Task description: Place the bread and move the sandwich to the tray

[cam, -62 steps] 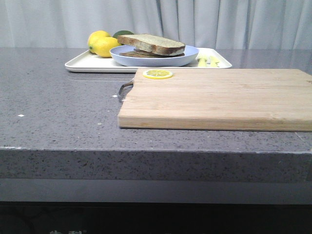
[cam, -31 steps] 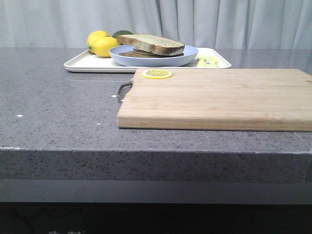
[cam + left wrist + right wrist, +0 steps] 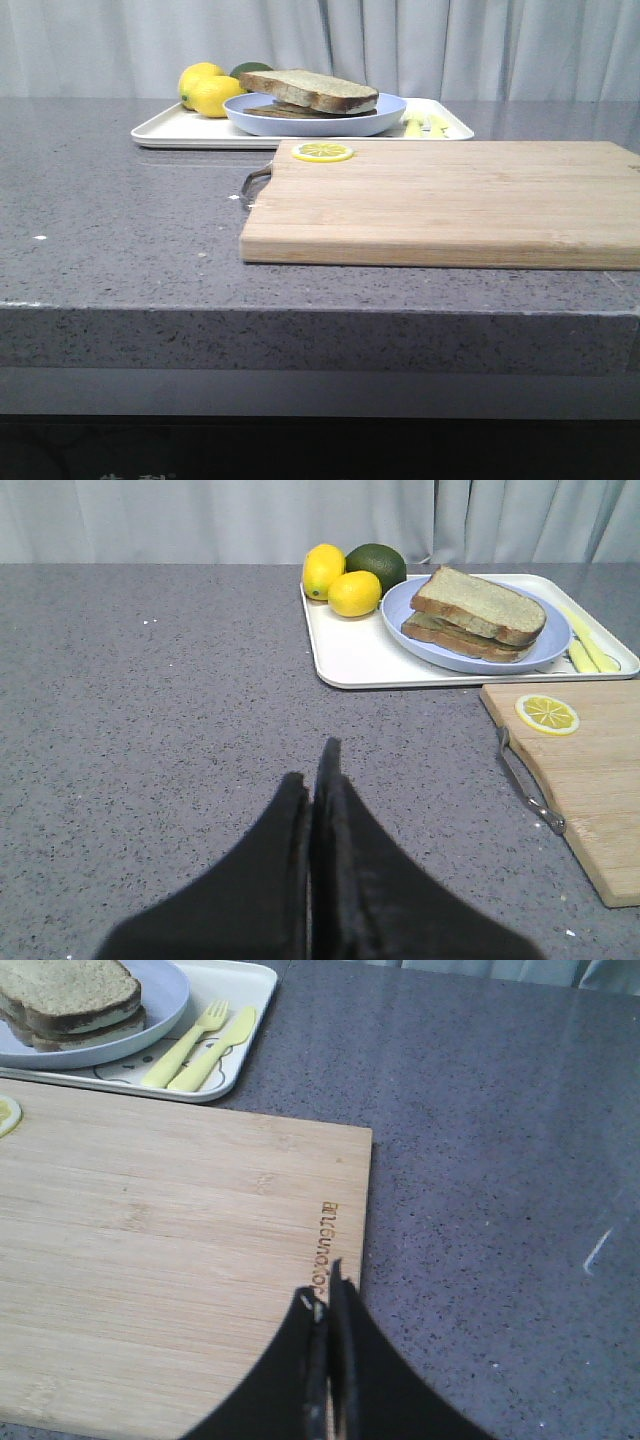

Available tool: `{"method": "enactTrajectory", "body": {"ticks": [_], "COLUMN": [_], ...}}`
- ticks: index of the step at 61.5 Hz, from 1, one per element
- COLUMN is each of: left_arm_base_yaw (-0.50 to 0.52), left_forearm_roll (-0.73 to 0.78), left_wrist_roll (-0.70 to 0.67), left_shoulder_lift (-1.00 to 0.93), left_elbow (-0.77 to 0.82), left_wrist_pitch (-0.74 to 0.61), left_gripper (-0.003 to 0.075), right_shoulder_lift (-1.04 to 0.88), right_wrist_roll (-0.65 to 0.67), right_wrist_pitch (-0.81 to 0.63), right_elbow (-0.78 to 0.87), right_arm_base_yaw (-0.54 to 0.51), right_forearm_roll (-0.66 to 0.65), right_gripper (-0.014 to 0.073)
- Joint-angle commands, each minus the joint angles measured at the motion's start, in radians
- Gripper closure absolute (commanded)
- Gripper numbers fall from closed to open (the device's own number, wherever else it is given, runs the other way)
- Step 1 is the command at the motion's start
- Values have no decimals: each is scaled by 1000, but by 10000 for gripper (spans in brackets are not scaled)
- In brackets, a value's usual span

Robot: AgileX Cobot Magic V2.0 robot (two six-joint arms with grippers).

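both grippers sit pulled back at the near edge of the table, each with its jaws pressed together on nothing: the left gripper (image 3: 318, 780) over bare counter, the right gripper (image 3: 328, 1305) over the near right edge of the board (image 3: 450, 200). that looks like a resting pose, since nothing is left to carry. a lemon slice (image 3: 323, 152) lies on the board's far left corner. beyond the board, toward the far edge of the table, the tray (image 3: 180, 128) holds the plate (image 3: 390, 110), with the bread (image 3: 310, 88) stacked on top to close the sandwich (image 3: 475, 620), so i judge the task done. lemons (image 3: 208, 90) sit at the tray's left end, and a fork and knife (image 3: 205, 1035) at its right. the sandwich is well apart from both grippers, ahead of them
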Motion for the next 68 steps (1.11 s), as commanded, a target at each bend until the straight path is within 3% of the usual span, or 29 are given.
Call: {"method": "enactTrajectory", "body": {"ticks": [1, 15, 36, 68], "left_arm_base_yaw": [2, 3, 78, 110], "left_forearm_roll": [-3, -3, -7, -12], "left_wrist_roll": [-8, -8, -8, -8], "left_shoulder_lift": [8, -92, -461, -454], "left_elbow": [-22, 128, 469, 718], "left_wrist_pitch": [-83, -187, -268, -544], "left_gripper": [738, 738, 738, 738], "right_shoulder_lift": [4, 4, 4, 4], "right_wrist_roll": [-2, -2, -2, -2], "right_wrist_pitch": [-81, -81, -81, -79], "right_elbow": [-28, -28, -28, -28], "right_arm_base_yaw": [-4, -4, -4, -4], "right_forearm_roll": [0, 0, 0, 0], "right_gripper": [703, 703, 703, 703]}}
